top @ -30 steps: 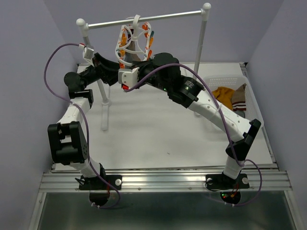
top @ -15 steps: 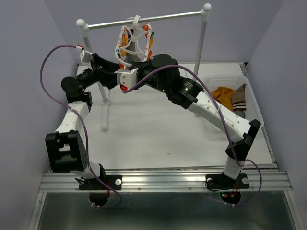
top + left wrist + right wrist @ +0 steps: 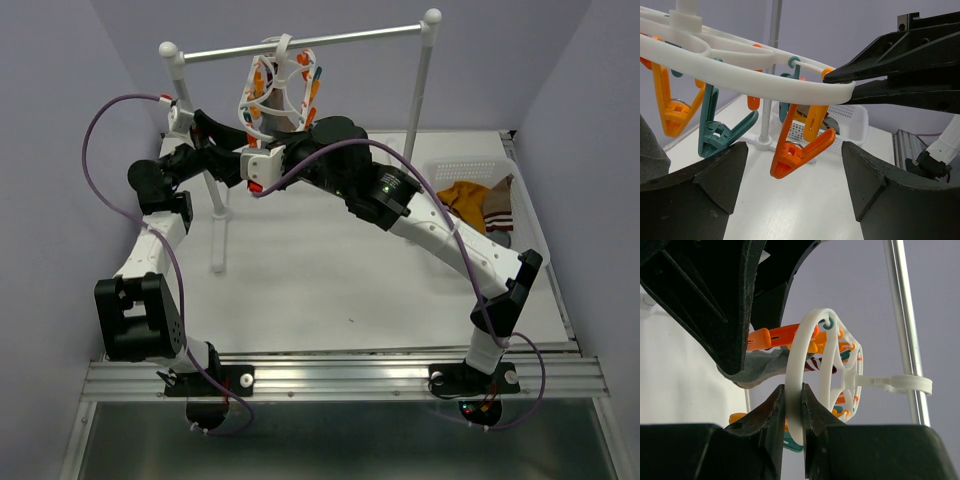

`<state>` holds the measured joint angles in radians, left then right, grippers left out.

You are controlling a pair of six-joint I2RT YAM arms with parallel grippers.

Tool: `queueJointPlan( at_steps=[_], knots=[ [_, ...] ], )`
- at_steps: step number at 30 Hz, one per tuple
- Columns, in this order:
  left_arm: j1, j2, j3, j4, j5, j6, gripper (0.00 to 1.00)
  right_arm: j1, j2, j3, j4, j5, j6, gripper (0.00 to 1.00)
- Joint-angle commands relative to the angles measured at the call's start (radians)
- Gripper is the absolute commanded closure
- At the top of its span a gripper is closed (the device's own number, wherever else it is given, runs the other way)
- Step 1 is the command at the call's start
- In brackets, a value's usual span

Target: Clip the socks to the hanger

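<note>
**Item: white plastic oval hanger** [image 3: 278,85] with orange and teal clips. It hung by its hook from the metal crossbar of a white two-post rack [image 3: 330,38] at the back of the table [image 3: 320,290].

**Item: soft fabric socks** [image 3: 472,195], mustard and striped. They lay heaped in a white perforated basket [image 3: 470,166] at the right of the table, well apart from the hanger. A fold of grey fabric [image 3: 757,374] sat just under one orange clip; whether it was pinched there could not be told.

**Step in hand (judged):** readying a clip, with the ring steadied. Neither gripper carried a sock.

**Right gripper** [image 3: 792,395]: jaws nearly closed, clamped on the hanger's white ring, one finger on each face.

**Left gripper** [image 3: 794,150]: jaws spread wide, holding nothing. They sat below the ring with a hanging orange clip [image 3: 807,142] framed between the fingers but untouched, and a teal clip [image 3: 720,137] beside the left finger.

**Next move (judged):** squeeze the orange clip's handles squarely to open it. A sock must also come from the basket, and the occupied right arm makes that awkward.
</note>
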<state>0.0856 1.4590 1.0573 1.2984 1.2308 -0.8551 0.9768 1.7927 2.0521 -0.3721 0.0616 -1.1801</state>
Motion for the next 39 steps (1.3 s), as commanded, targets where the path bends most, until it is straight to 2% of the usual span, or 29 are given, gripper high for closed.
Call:
queueJointPlan(
  at_steps=[1, 26, 29, 30, 33, 36, 39],
  knots=[
    [-0.007, -0.045, 0.047, 0.779, 0.018, 0.033, 0.12, 0.013, -0.009, 0.020, 0.052, 0.026, 0.008, 0.99],
    [-0.027, -0.034, 0.109, 0.779, 0.058, 0.108, 0.17, 0.013, -0.004, 0.022, 0.052, 0.037, 0.022, 0.99],
    [-0.029, -0.025, 0.121, 0.779, 0.070, 0.111, 0.23, 0.013, -0.003, 0.023, 0.052, 0.038, 0.022, 0.99],
    [-0.029, -0.025, 0.122, 0.779, 0.072, 0.117, 0.30, 0.013, -0.003, 0.023, 0.052, 0.040, 0.020, 0.99],
    [-0.030, -0.026, 0.121, 0.779, 0.076, 0.134, 0.39, 0.013, -0.004, 0.022, 0.053, 0.043, 0.023, 0.99],
    [-0.032, -0.028, 0.119, 0.779, 0.090, 0.145, 0.41, 0.013, -0.006, 0.025, 0.052, 0.043, 0.028, 0.99],
    [-0.033, -0.026, 0.119, 0.779, 0.093, 0.146, 0.48, 0.013, -0.007, 0.025, 0.053, 0.037, 0.030, 0.99]
  ],
)
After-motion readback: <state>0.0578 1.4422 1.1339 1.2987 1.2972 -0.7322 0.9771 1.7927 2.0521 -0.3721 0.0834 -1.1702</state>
